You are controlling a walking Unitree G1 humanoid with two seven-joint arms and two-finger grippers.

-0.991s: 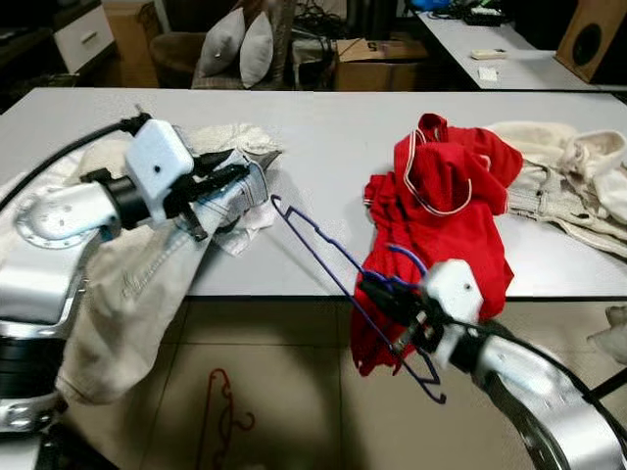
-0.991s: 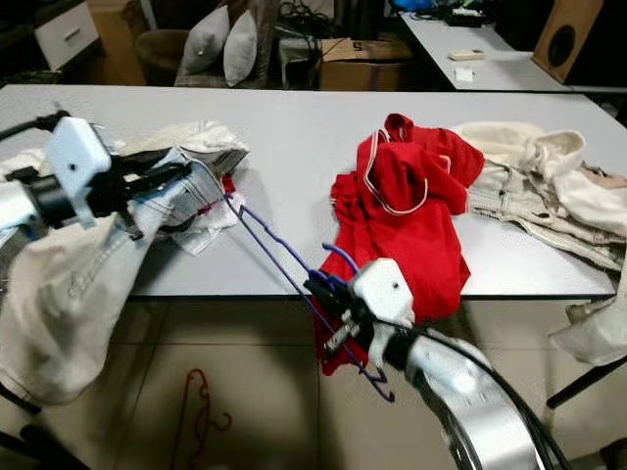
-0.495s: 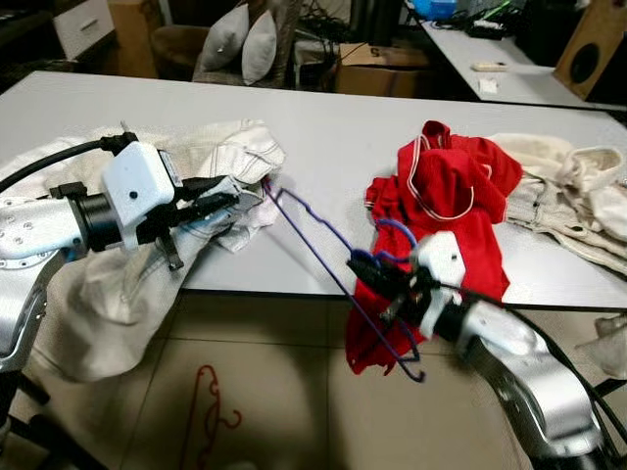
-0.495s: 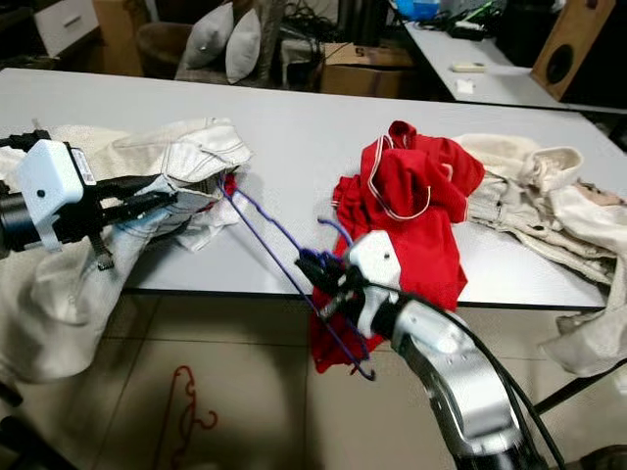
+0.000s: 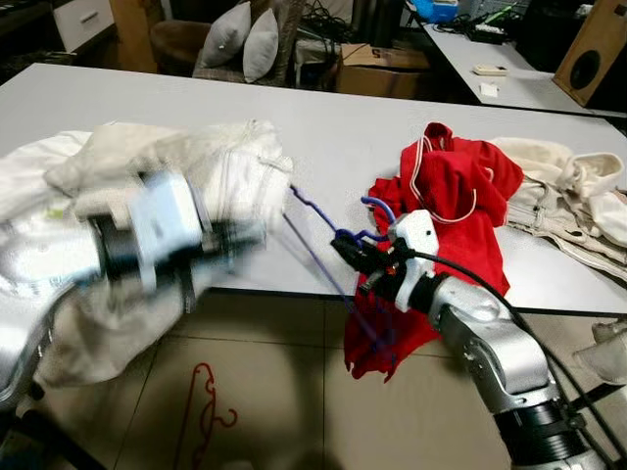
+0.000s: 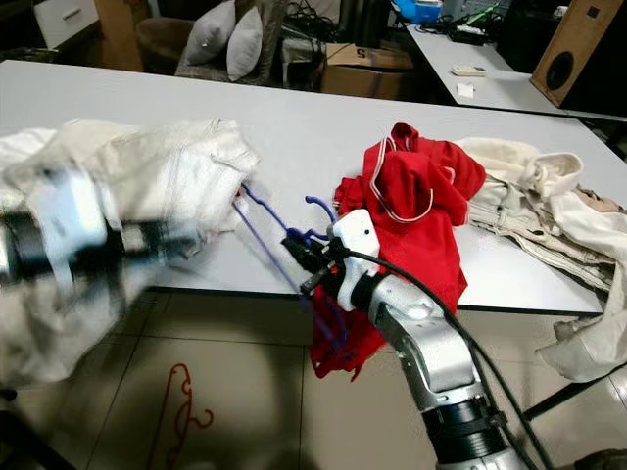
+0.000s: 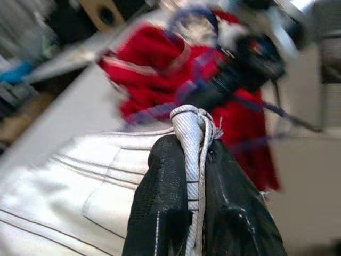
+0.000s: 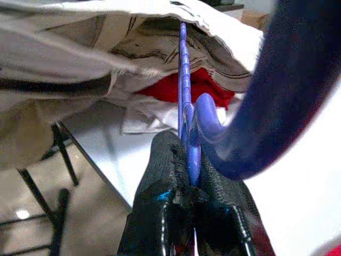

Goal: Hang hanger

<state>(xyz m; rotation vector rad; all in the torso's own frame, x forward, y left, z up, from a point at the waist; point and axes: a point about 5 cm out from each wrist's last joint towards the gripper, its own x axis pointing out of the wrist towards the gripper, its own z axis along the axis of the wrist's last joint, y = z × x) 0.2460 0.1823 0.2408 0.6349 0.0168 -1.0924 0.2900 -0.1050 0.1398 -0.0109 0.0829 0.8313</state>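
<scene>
Holding a purple hanger (image 5: 323,250), our right gripper (image 5: 345,250) has its two black fingers (image 8: 160,176) squeezed tight on the thin wire, just below the hook. We see this close up in the right wrist view, where the wire runs up between the fingers. The hanger sits at the front edge of the grey surface (image 5: 323,127), and part of it hangs down past that edge. Its far tip pokes toward the white clothes (image 5: 206,166) beside it.

Our left gripper (image 7: 194,160) is pinched on a fold of those white clothes, with the cloth squeezed between its fingers. In the eye views this arm is very blurry.

A red shirt (image 5: 451,196) lies on the surface just behind the hanger, and some of it droops over the front edge. Cream clothes (image 5: 568,196) are piled past the red shirt. On the floor under the surface lies a red hanger (image 5: 211,411).
</scene>
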